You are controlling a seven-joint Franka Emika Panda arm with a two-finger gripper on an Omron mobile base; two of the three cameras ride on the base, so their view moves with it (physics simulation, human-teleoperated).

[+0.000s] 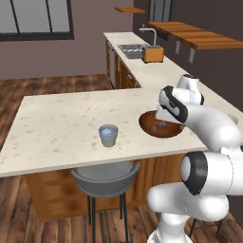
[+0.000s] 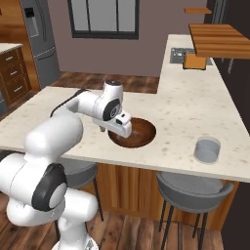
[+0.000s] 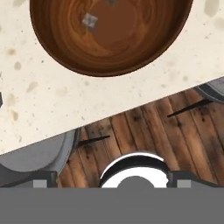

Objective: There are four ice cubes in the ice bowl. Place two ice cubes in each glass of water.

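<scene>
Pale speckled stone tops the kitchen island (image 1: 57,123), with grey stools tucked under its near edge and plank floor below. Nearest the robot, the gripper (image 2: 117,128) hangs over the near rim of the ice bowl (image 2: 141,139); whether its fingers stand apart or together I cannot tell, since the hand hides them. From the hand view, the bowl sits ahead, and one small pale ice cube (image 3: 89,19) lies on its wooden bottom, with what may be a second at the picture's top edge. One glass of water (image 1: 108,135) stands well to the left of the bowl, apparently with ice already in it; the other glass (image 2: 207,149) stands well to the right. Beyond, the back counter carries a sink and toaster. Judging by this, the step is fetching a cube: the hand must move forward over it, then descend with fingers parted.
</scene>
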